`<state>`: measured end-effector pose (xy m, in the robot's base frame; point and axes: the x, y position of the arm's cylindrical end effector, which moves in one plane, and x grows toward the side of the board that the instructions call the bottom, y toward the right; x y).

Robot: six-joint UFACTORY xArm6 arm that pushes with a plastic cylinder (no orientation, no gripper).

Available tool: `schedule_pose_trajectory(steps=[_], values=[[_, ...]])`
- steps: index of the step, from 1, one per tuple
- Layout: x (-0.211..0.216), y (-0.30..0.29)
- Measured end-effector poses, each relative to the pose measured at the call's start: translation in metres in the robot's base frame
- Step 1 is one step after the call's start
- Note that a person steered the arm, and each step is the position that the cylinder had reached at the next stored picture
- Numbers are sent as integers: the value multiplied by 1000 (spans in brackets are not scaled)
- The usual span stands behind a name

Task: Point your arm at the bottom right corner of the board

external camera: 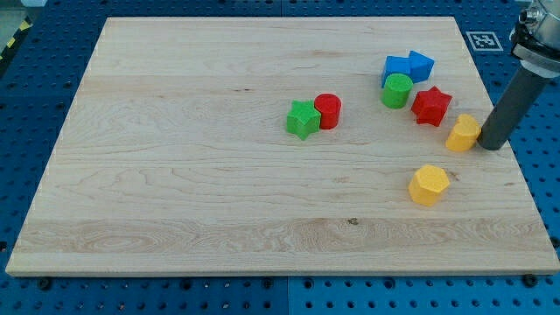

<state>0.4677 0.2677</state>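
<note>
My tip (491,145) rests on the wooden board (175,175) near its right edge, about halfway down. It is right beside a small yellow block (464,133), on that block's right. A yellow hexagon block (429,185) lies lower and to the left of the tip. A red star (431,106) sits up and left of the tip. The board's bottom right corner (555,272) lies well below and right of the tip.
A green cylinder (396,90) and two blue blocks (409,67) cluster at the upper right. A green star (303,119) touches a red cylinder (327,111) near the middle. Blue perforated table (525,52) surrounds the board.
</note>
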Motion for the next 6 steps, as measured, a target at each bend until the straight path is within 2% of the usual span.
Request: schedule_pose_trajectory(steps=[1, 2, 3, 5, 6], values=[[23, 4], [28, 5], [63, 9], [65, 9], [83, 11]])
